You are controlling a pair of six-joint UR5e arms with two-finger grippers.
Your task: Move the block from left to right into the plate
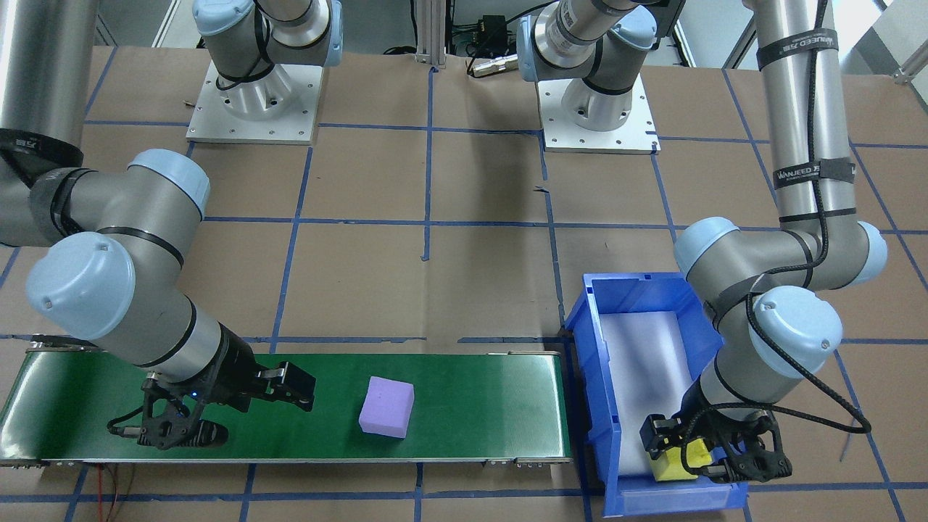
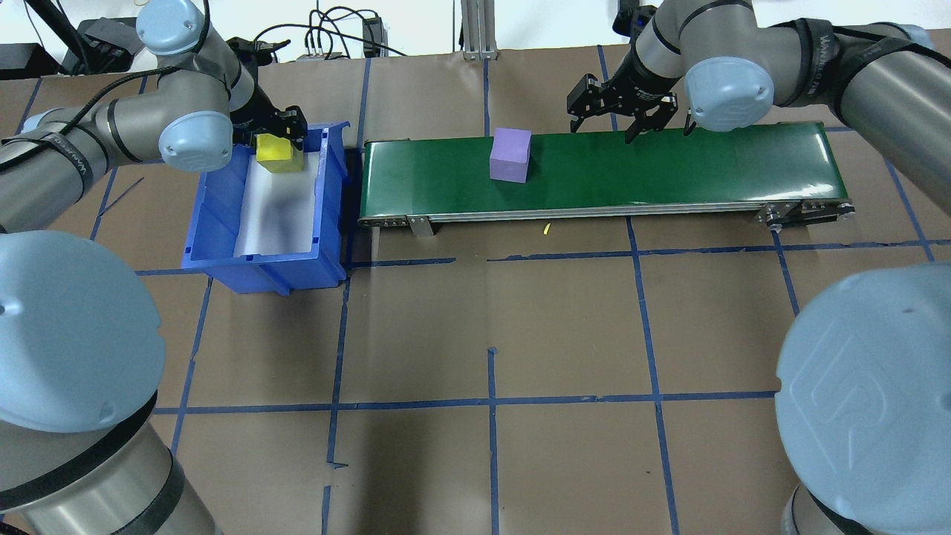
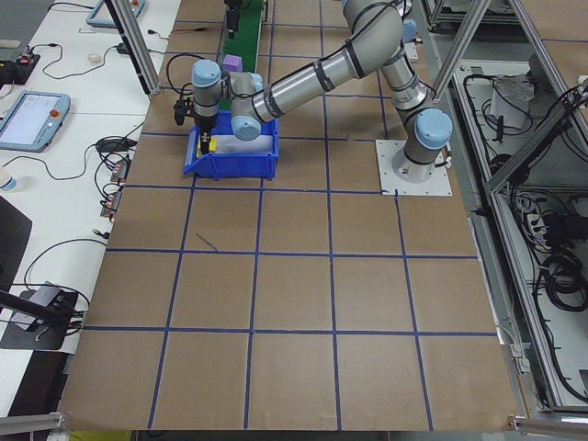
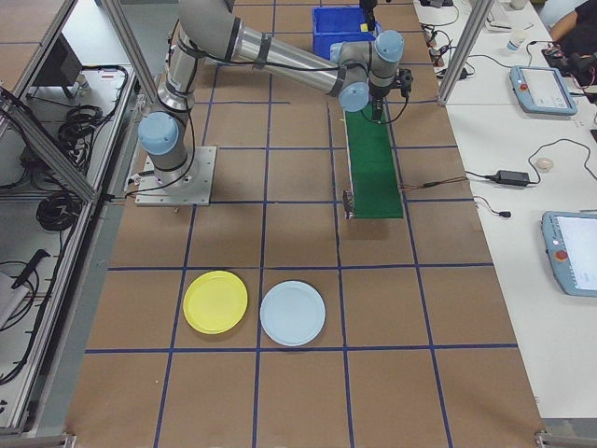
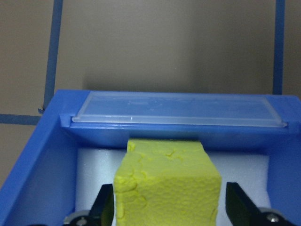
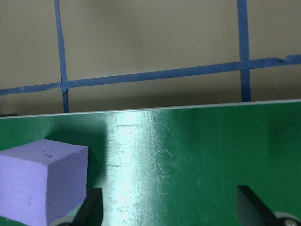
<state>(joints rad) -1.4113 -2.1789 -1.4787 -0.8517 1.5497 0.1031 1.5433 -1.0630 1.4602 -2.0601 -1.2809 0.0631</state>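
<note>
A yellow foam block [image 5: 167, 183] sits at the far end of the blue bin [image 2: 267, 271], and my left gripper [image 1: 692, 453] is shut on it, one finger on each side. A purple block [image 2: 510, 154] rests on the green conveyor belt [image 2: 669, 171]. My right gripper [image 2: 605, 130] hangs open over the belt, to the right of the purple block [image 6: 42, 181] and clear of it. The yellow plate [image 4: 215, 301] lies on the table far from the belt, and shows only in the exterior right view.
A pale blue plate [image 4: 292, 313] lies beside the yellow one. The bin stands against the belt's left end in the overhead view. A small yellow scrap [image 2: 546, 229] lies on the table in front of the belt. Operator desks line the table's far side.
</note>
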